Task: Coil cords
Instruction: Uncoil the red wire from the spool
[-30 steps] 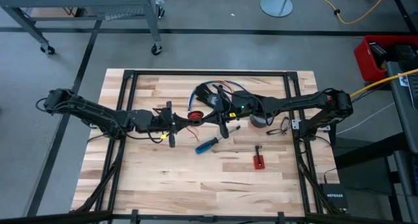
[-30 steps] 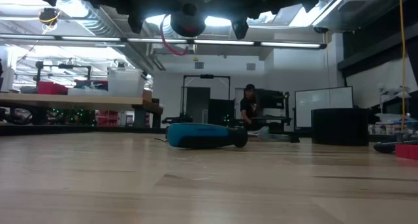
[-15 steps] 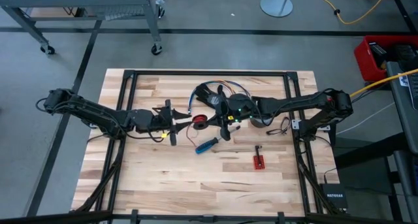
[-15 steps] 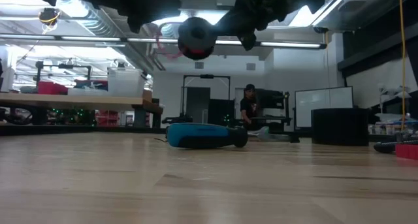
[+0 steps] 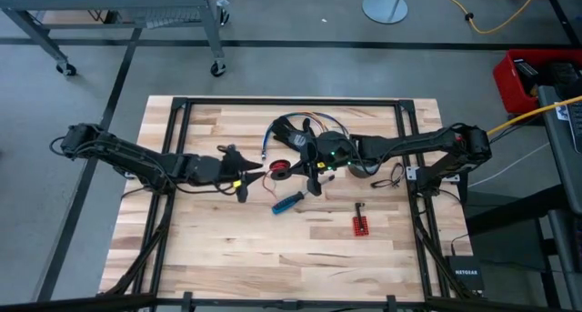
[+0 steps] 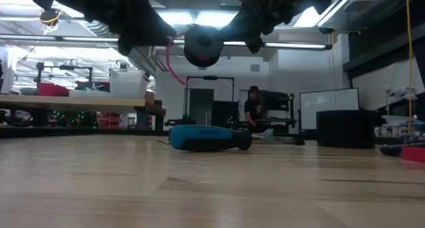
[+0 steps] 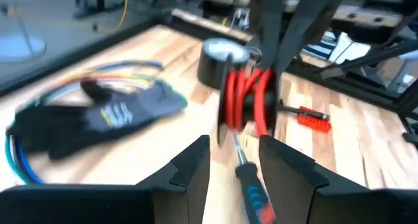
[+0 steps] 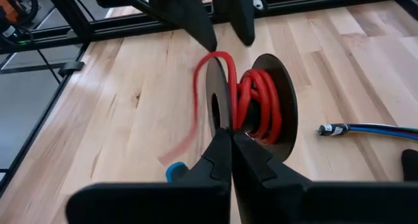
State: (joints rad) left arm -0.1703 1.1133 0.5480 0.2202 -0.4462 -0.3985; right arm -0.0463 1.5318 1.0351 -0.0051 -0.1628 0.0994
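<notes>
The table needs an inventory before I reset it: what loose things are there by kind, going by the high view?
Spool of red cord: 1
Screwdriver: 1
Black glove: 1
Tape roll: 1
Red bit holder: 1
Loose dark wire: 1
Blue cable: 1
Total: 7

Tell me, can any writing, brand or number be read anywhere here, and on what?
"NETGEAR": on the black box beside the table's corner, only just readable.
Pale print on the dark glove: too blurred to read.
Nothing else legible.
</notes>
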